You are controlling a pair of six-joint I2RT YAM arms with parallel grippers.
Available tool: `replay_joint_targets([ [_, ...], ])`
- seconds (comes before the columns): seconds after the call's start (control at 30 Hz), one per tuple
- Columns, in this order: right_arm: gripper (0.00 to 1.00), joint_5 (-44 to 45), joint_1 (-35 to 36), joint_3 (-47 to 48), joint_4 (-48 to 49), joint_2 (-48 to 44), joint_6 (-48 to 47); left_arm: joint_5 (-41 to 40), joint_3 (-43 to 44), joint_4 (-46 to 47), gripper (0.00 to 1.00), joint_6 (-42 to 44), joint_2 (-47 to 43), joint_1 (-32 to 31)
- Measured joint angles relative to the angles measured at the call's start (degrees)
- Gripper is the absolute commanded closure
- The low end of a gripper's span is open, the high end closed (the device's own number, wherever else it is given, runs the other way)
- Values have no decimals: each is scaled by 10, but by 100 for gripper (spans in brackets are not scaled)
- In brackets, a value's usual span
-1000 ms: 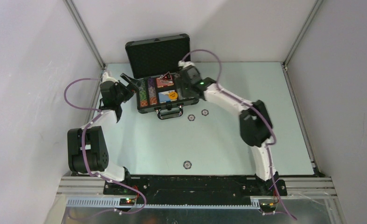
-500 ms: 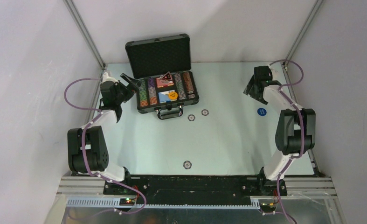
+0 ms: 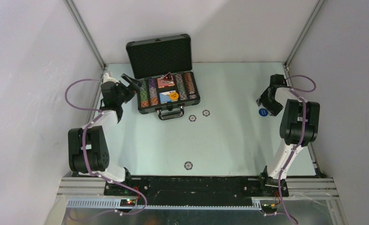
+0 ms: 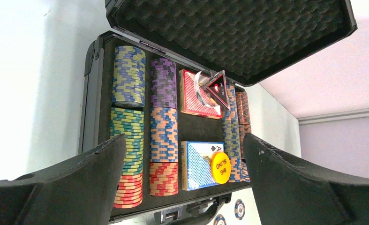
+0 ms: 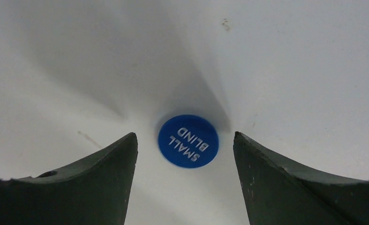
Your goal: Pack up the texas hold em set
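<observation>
Right gripper [image 5: 184, 135]: jaws are standing wide, gripping nothing, one finger either side of the blue button [image 5: 188, 140] with daylight both sides.
Blue button: it's lying flat on the table [image 3: 229, 140], far right, well apart from the briefcase [image 4: 89, 93].
Left gripper [image 4: 183, 138]: it's gaping wide, empty, facing the briefcase's left end.
Briefcase: it's sitting open, lid upright, holding chip rows [image 4: 163, 136], red deck [image 4: 192, 93], triangular marker [image 4: 217, 89] and orange button [image 4: 220, 167].
Loose chips [image 3: 192, 118]: two are lying just before the handle, a third nearer the arm bases.

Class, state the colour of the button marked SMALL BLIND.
The button is blue with white lettering; right wrist view.
</observation>
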Motion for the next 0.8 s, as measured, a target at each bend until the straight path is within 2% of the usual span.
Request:
replay_joint_targets([
  [0.47,32,-48,-24,17,-12,27,-10,0,0,0,2,0,2,0],
  [0.8,50,-46,-10,35,-33,40,-38,2,0,0,2,0,2,0],
])
